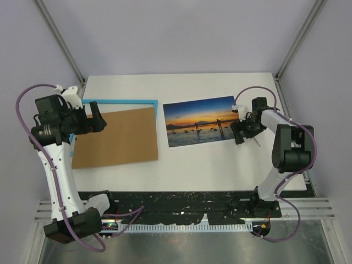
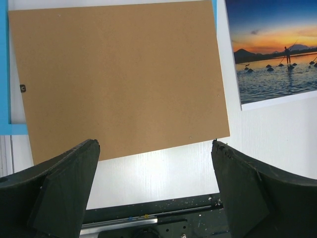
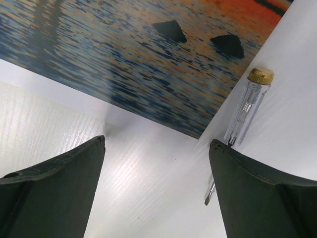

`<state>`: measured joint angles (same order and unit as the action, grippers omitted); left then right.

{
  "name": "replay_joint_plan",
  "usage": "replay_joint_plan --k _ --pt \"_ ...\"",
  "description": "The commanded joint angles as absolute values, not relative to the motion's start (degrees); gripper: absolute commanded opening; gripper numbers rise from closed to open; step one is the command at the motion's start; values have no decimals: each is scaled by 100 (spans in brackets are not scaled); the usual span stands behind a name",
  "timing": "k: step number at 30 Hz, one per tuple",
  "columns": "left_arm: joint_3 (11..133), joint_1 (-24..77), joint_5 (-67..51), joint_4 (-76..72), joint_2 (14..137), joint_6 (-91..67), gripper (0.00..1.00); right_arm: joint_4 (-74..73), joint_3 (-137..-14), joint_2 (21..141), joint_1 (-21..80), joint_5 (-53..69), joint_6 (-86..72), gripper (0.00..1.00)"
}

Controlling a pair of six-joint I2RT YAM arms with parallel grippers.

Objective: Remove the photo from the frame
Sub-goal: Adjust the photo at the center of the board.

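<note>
The photo, a sunset print with a white border, lies flat on the table right of centre, apart from the frame; it also shows in the left wrist view and the right wrist view. The light-blue frame lies at the back left, mostly covered by the brown backing board; its edge shows in the left wrist view. My left gripper is open and empty at the board's left end. My right gripper is open and empty, just off the photo's right edge.
A small clear-handled screwdriver with a brass cap lies on the table beside the photo's right edge, close to my right fingers; it shows faintly in the top view. A black rail runs along the table's near edge.
</note>
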<state>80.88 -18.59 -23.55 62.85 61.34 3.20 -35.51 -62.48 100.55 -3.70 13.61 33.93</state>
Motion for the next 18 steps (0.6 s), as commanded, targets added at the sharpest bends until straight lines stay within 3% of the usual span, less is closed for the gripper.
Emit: replay_joint_plan --k 1,7,13,18 --pt "8323 -1837 -2356 6187 6012 325 100 -3524 -6389 9836 -387 1677 3322 90" --pt "8358 -1837 -2338 6240 5977 334 100 -4007 -6311 9476 -1 2425 3612 90" --pt "8402 -1837 -2347 6267 5985 325 100 -4087 -6064 9106 1526 2715 3735 90" --pt "8411 -1837 -2347 6284 6012 299 100 -3990 -6423 9464 2582 2926 3569 90"
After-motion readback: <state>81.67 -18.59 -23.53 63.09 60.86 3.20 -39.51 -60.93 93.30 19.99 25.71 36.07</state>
